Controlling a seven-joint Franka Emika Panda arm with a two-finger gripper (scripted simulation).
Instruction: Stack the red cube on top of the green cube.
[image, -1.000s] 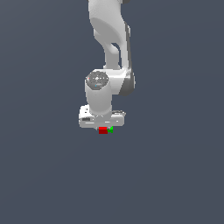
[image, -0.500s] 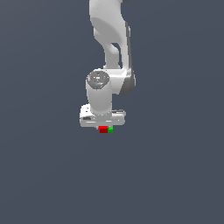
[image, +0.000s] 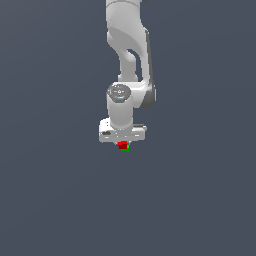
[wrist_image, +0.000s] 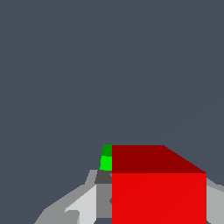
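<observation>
The red cube shows just under the white gripper, whose fingers are mostly hidden behind the hand. In the wrist view the red cube sits large between the two grey fingers, which are shut on it. The green cube peeks out as a thin strip beside and below the red cube; in the wrist view only a narrow green sliver shows past the red cube's edge. The red cube covers most of the green one.
The white arm rises straight above the gripper. A plain dark grey-blue floor surrounds the cubes.
The red cube has shifted slightly toward the green cube, so less of the green shows. The arm has moved to the right.
</observation>
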